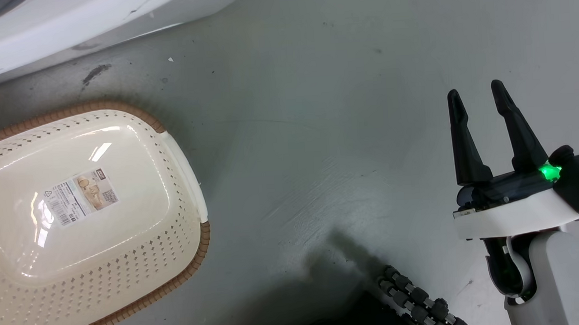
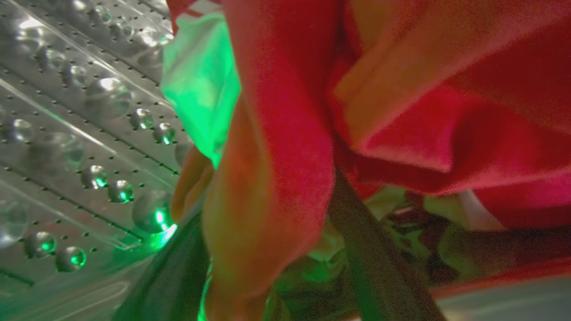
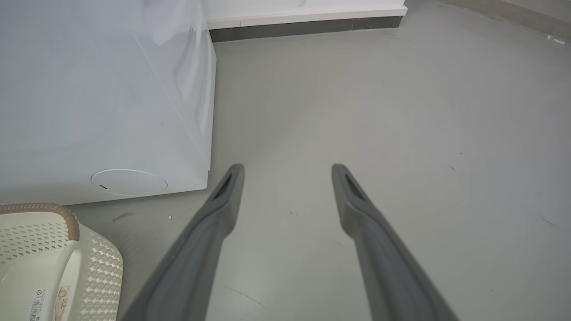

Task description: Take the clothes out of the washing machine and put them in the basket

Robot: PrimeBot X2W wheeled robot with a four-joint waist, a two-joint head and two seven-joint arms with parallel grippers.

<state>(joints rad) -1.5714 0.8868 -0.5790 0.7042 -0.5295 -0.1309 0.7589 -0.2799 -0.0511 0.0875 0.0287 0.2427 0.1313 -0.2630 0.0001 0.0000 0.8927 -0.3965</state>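
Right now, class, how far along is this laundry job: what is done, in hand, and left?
Done: nothing; the cream perforated plastic basket holds only its label. In hand: the left claw is inside the perforated steel drum with soft bright red garments folded around its fingers; grip unclear. The right claw hangs open above the floor. Left: carrying every garment to the basket.
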